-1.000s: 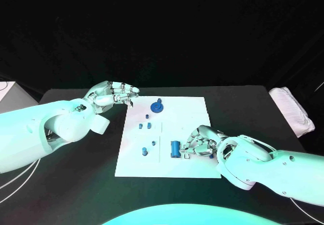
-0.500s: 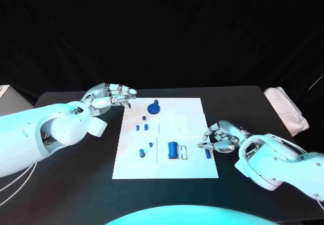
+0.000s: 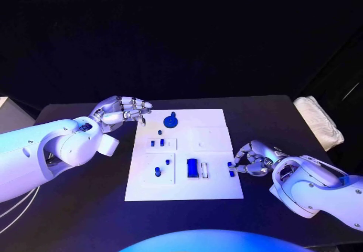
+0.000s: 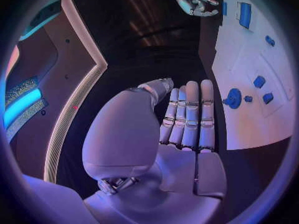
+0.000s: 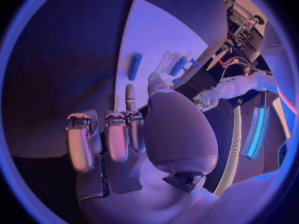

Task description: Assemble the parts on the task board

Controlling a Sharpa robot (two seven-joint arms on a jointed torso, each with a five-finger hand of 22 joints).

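While the white rectangular task board [image 3: 215, 186] lies flat in the middle of the black counter [image 3: 75, 210], the silver left hand [image 3: 121, 111] hovers just beyond the board's far left corner, its fingers [image 4: 190, 117] held straight, side by side and bare, with nothing in them. A round dark blue disc with a short stem [image 3: 171, 121] stands near that hand at the far end of the board. Closer in, two small blue pegs [image 3: 157, 143] sit together in a square recess on the left side, and two more small blue pegs rest in the recess below them. A larger blue rectangular block [image 3: 192, 168] sits near the board's middle, beside a narrow white slot.

At the board's right edge, the silver right hand [image 3: 253, 157] has its fingers curled inward above a small blue cylindrical part [image 3: 230, 167]; the fingertips do not touch it, and the part is resting on the board. A folded white cloth [image 3: 321, 123] lies at the counter's far right edge, well apart from the board.
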